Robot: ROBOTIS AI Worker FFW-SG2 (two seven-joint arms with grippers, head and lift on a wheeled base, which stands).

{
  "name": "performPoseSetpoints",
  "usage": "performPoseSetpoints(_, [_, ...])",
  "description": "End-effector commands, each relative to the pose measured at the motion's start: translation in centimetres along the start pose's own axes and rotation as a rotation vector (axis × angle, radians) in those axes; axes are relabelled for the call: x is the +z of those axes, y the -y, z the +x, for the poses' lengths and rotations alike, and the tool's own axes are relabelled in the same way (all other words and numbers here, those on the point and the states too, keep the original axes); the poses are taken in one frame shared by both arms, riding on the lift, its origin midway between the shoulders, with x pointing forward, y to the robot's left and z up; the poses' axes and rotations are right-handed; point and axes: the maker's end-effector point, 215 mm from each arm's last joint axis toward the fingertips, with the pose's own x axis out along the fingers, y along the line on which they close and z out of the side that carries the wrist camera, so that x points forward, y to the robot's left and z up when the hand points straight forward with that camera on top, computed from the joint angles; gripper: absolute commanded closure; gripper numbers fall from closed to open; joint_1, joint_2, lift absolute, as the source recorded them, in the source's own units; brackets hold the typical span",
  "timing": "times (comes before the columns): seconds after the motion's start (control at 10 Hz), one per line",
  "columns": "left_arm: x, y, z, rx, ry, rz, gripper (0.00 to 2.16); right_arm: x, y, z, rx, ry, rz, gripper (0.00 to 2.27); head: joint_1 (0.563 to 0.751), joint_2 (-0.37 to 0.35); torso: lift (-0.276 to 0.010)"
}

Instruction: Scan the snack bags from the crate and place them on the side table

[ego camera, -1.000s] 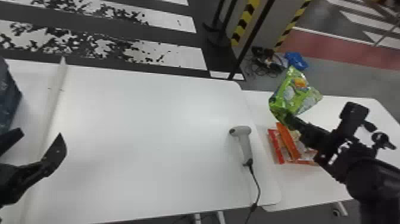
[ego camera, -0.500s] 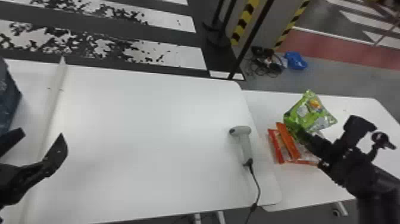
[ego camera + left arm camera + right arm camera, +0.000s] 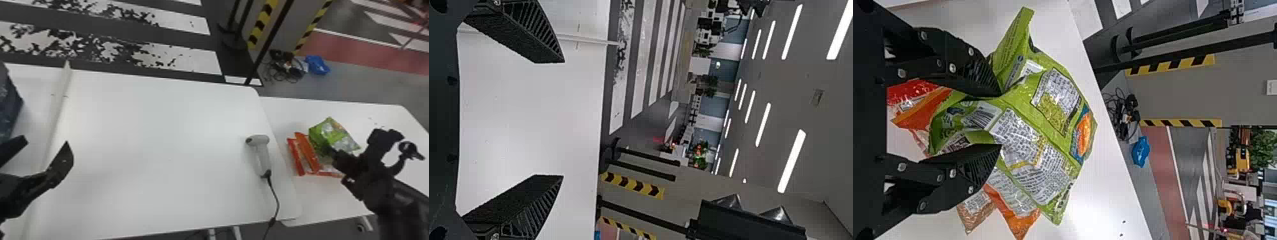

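Left gripper (image 3: 47,143) jaws gape; right gripper (image 3: 328,149) jaws, partly spread, straddle a green bag (image 3: 335,134).

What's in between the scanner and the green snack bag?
Orange snack bags lie between the scanner and the green snack bag, and so does the big table's edge. The head view shows it.

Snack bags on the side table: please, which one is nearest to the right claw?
The green plastic bag: part of it is between the fingers of the right claw, while the red-and-orange bags are partly covered by it.
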Motion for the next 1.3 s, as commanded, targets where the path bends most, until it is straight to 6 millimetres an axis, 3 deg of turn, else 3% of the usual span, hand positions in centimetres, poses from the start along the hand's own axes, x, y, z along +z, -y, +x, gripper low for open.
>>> performPoseSetpoints(0.0, [0.8, 0.2, 0.1, -0.001, 0.014, 0.002, 0.04, 1.0, -0.3, -0.9, 0.001, 0.031, -0.013, 0.06, 0.695, -0.35, -0.081])
performPoseSetpoints(0.3, [3.0, 0.9, 0.0, -0.005, 0.042, 0.009, 0.04, 3.6, -4.1, -5.0, 0.062, 0.132, -0.046, 0.06, 0.695, -0.35, -0.081])
performPoseSetpoints(0.6, [3.9, 1.6, -0.4, -0.013, 0.051, 0.008, 0.04, 4.1, -11.6, -10.8, 0.19, 0.201, -0.113, 0.06, 0.695, -0.35, -0.081])
performPoseSetpoints(0.9, [3.9, 1.9, -0.8, -0.01, 0.048, 0.005, 0.04, 1.1, -20.8, -14.8, 0.299, 0.189, -0.226, 0.06, 0.695, -0.35, -0.081])
performPoseSetpoints(1.2, [3.9, 2.4, -1.2, -0.017, 0.047, 0.004, 0.04, -1.5, -30.6, -19.4, 0.418, 0.322, -0.308, 0.07, 0.695, -0.23, -0.081])
